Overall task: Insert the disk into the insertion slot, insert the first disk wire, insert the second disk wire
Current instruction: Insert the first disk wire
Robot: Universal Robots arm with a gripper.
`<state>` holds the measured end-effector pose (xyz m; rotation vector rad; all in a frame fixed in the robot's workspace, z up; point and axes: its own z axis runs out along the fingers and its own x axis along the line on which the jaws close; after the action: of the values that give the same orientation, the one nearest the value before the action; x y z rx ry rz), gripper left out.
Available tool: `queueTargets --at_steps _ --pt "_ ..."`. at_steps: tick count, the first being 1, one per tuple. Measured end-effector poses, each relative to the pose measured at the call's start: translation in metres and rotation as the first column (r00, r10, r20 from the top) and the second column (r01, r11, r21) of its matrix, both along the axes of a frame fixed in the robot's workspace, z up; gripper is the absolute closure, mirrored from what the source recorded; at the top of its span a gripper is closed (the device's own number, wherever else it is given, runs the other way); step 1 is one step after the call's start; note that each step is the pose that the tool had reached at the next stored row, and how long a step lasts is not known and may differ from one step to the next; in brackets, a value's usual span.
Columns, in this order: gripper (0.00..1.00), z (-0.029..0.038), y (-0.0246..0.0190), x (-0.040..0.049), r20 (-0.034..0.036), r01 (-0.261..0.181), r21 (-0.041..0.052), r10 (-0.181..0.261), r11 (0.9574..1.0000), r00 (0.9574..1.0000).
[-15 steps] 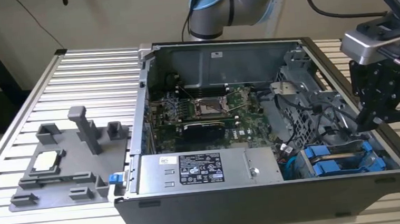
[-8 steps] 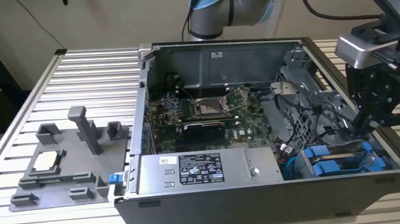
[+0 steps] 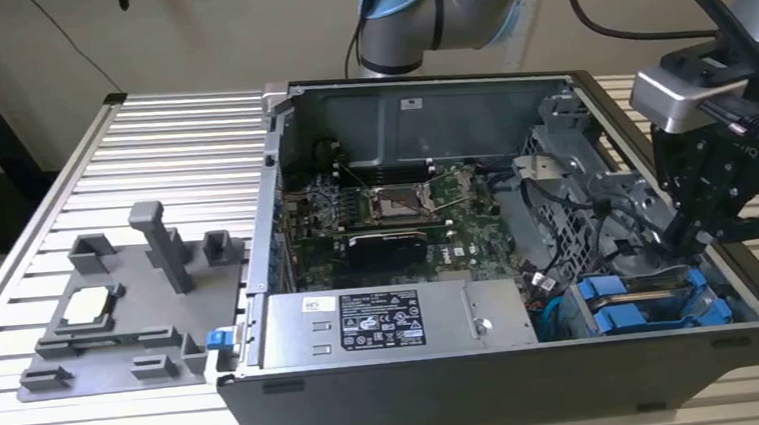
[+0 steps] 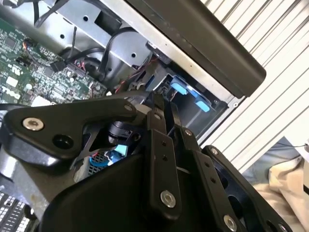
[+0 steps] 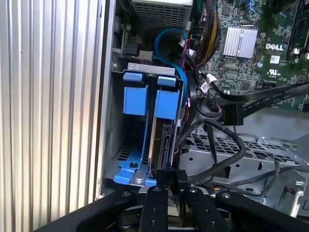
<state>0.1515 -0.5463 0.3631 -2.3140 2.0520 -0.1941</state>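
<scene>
Two blue carriers stand side by side in the drive cage. The disk (image 5: 167,104) is the one with a grey drive body between its rails, and it is seated in the insertion slot (image 5: 145,68). The gripper (image 5: 173,186) is at the disk's near edge, jaws clenched on a black wire plug (image 5: 172,177). In the exterior view it hangs over the 4 o'clock corner of the open computer case (image 3: 499,385). The power-supply box (image 3: 387,322) lies at 6 o'clock.
</scene>
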Motion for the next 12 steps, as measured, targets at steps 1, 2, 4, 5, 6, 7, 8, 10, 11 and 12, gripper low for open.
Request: queueTargets --at_steps 1,2,4,5,6,7,8,10,11,12 --pt "0.81 -0.0001 0.0 0.0 -0.0001 0.0 0.0001 0.0 1.0 1.0" --pt "0.81 -0.0001 0.0 -0.0001 -0.0001 0.0 0.0001 0.0 1.0 1.0" --pt "0.81 -0.0002 -0.0005 -0.0005 -0.0001 0.0 0.0012 0.0 1.0 1.0" --pt "0.81 -0.0004 -0.0013 -0.0005 -0.0001 0.0 0.0025 0.0 1.0 1.0" --pt "0.81 -0.0008 -0.0031 -0.0005 -0.0001 0.0 0.0058 0.0 1.0 1.0" --pt "0.81 -0.0012 -0.0053 -0.0005 -0.0001 0.001 0.0109 -0.001 0.9999 1.0" --pt "0.81 -0.0016 -0.0075 -0.0005 -0.0001 0.001 0.0158 -0.001 0.9999 1.0" --pt "0.81 -0.0026 -0.0118 -0.0005 -0.0001 0.001 0.0265 -0.001 0.9996 1.0" --pt "0.81 -0.003 -0.0134 -0.0005 -0.0001 0.001 0.0351 -0.001 0.9994 1.0" --pt "0.81 -0.0035 -0.0148 -0.0005 -0.0002 0.001 0.0444 -0.001 0.999 1.0"
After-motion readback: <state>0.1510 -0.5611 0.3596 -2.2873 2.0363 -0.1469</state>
